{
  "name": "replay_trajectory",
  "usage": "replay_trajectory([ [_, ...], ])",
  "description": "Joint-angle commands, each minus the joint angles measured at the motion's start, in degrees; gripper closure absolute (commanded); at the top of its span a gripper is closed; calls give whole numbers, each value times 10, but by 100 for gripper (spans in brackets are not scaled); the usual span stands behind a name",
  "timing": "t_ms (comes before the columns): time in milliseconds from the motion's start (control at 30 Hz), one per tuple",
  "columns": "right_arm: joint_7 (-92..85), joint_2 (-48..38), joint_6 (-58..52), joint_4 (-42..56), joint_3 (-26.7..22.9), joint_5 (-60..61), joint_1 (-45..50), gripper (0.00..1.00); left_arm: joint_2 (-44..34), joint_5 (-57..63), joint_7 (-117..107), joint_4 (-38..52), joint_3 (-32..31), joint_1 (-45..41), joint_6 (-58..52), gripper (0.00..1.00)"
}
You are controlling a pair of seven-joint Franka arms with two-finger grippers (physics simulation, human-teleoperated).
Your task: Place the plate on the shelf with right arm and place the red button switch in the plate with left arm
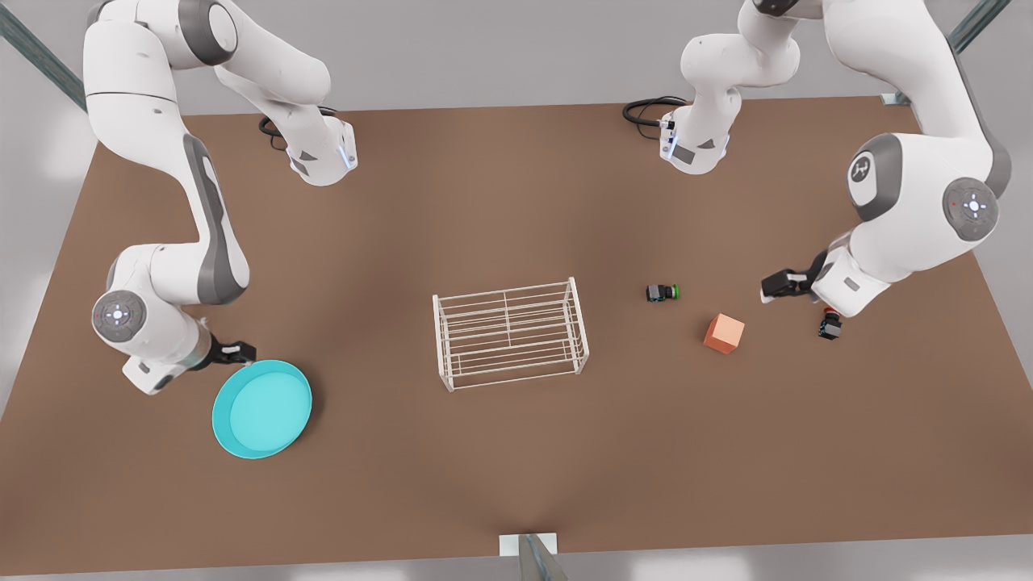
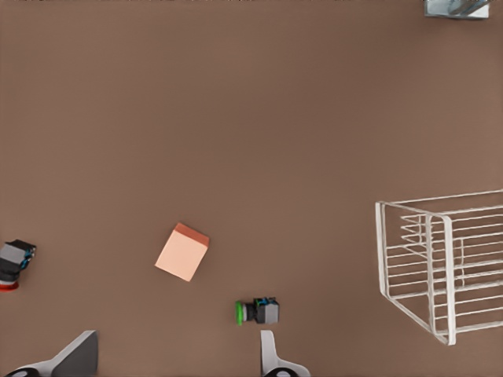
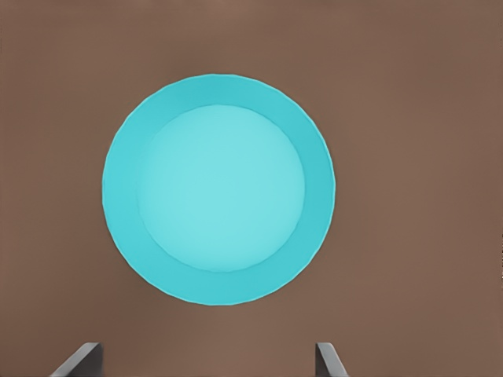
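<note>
The turquoise plate lies flat on the table at the front view's left. My right gripper hovers open just beside its rim, holding nothing. The white wire shelf stands in the middle, with nothing on it. The red button switch lies on its side at the front view's right, close under the left arm's wrist. My left gripper is open above the table between that switch and the green one.
A green-capped switch and an orange cube lie between the shelf and the red switch. Both arm bases with black cables sit at the far edge of the brown table. A metal bracket marks the near edge.
</note>
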Motion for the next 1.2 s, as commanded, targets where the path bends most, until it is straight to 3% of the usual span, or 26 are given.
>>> replay_trajectory([
  [0,35,-1,91,0,-1,0,0,0,0,2,-12,-1,-1,-2,25,0],
  [133,27,3,79,12,-3,-2,-13,0,0,19,-6,-15,-3,-7,-40,0],
  [200,-65,3,38,38,-5,58,-58,0,-1,25,-13,-26,-2,-3,-49,0],
  [333,-106,20,-1,62,-3,63,-77,0,-38,-21,0,-59,4,92,-127,0],
  [367,-214,56,0,66,-3,161,-100,0,-57,-21,-4,-53,-8,87,-142,0],
  [400,-291,88,1,90,-3,226,-113,0,-58,-14,-4,-46,-22,87,-117,0],
  [500,-400,151,4,142,-3,224,-113,0,-39,26,-5,-42,-64,85,-26,0],
  [533,-400,179,5,185,-3,223,-112,0,-33,24,-5,-40,-67,85,-26,0],
  [600,-420,204,8,189,-4,229,-123,0,-28,26,-4,-59,-71,89,-98,0],
  [667,-427,216,9,197,-5,230,-128,0,-55,24,-7,-53,-77,87,-101,0],
  [700,-429,229,25,197,-5,238,-133,1,-48,31,-8,-29,-107,86,-96,0],
  [800,-429,250,37,205,-4,258,-135,12,-9,45,-8,-17,-110,63,-36,0],
  [1167,-432,311,37,245,-1,300,-132,16,3,60,-5,-8,-101,92,-17,0],
])
